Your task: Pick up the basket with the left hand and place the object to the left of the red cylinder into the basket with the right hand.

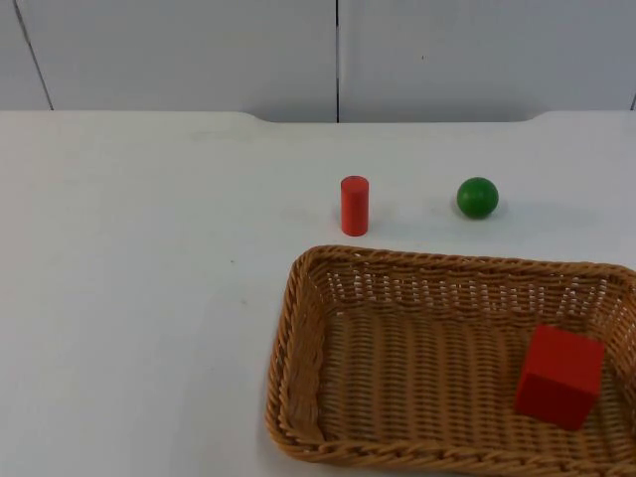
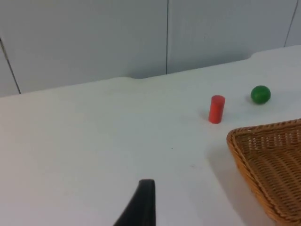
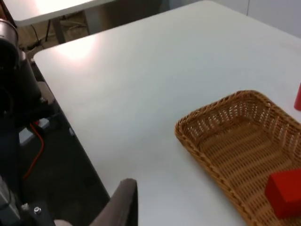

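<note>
A woven wicker basket lies flat on the white table at the front right. A red cube rests inside it near its right end. Behind the basket stands a small red cylinder, with a green ball to its right. My left gripper hovers over the table well to the left of the basket, with the cylinder and ball beyond. My right gripper hangs near the table's edge, away from the basket and the cube.
The grey partition wall closes off the table's far side. In the right wrist view the table edge drops to a dark floor with a red cable. White table top spreads out left of the basket.
</note>
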Tool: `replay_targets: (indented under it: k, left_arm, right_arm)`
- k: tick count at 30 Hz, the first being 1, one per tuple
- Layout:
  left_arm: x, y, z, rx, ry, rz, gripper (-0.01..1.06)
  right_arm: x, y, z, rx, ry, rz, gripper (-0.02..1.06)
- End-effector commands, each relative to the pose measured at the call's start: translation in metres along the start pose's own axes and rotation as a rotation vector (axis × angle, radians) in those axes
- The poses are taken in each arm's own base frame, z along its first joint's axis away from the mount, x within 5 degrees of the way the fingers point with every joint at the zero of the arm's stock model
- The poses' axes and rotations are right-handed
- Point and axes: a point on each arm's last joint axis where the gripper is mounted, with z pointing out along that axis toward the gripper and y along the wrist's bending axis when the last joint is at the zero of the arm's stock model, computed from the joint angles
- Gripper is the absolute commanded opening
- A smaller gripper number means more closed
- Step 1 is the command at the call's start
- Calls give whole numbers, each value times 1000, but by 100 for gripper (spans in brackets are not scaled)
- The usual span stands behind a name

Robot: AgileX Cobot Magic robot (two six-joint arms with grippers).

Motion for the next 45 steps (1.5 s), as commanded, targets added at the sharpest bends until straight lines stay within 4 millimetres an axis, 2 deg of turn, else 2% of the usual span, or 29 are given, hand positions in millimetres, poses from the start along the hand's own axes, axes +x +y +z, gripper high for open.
replay_targets:
  k: [1, 6, 12, 17, 21, 45]
  left_arm:
    - [1, 1, -2, -15, 7, -5, 90]
    - [2, 8, -4, -96, 30, -33, 90]
    - [2, 8, -4, -96, 29, -35, 90]
    - [3, 9, -5, -108, 49, -26, 90]
    - [18, 15, -1, -168, 175, -15, 90]
    - [17, 16, -2, -173, 173, -19, 90]
  right_arm:
    - [4, 0, 3, 8, 21, 2, 100]
    - [5, -1, 3, 8, 29, 9, 100]
    - [14, -2, 8, 21, 96, 3, 100]
    - [14, -2, 8, 25, 96, 7, 100]
    - [14, -2, 8, 25, 96, 7, 100]
    - [14, -3, 8, 34, 95, 12, 100]
